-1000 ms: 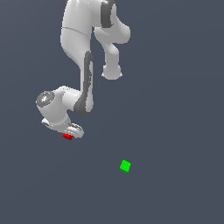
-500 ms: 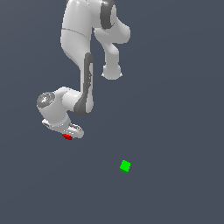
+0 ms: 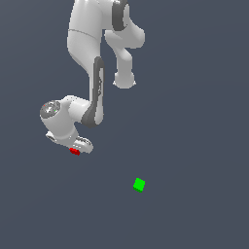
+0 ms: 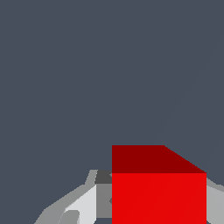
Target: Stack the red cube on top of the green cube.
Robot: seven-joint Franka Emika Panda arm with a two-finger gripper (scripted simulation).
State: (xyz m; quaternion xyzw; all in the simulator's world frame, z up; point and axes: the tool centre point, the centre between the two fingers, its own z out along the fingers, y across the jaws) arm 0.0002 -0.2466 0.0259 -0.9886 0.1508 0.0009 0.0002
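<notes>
Sitting low over the dark surface (image 3: 194,121), the end effector (image 3: 78,147) has the red cube (image 3: 74,151) between its fingers (image 4: 83,205), squeezed on both sides. Up close, the red cube fills much of the wrist view. The green cube (image 3: 139,185) lies alone, well apart from the red cube, toward the exterior view's right and nearer its bottom.

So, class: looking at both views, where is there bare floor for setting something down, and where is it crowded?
Bare surface lies all around the green cube and between it and the red cube. The only crowded spot is at the gripper, which sits right over the red cube at the exterior view's left.
</notes>
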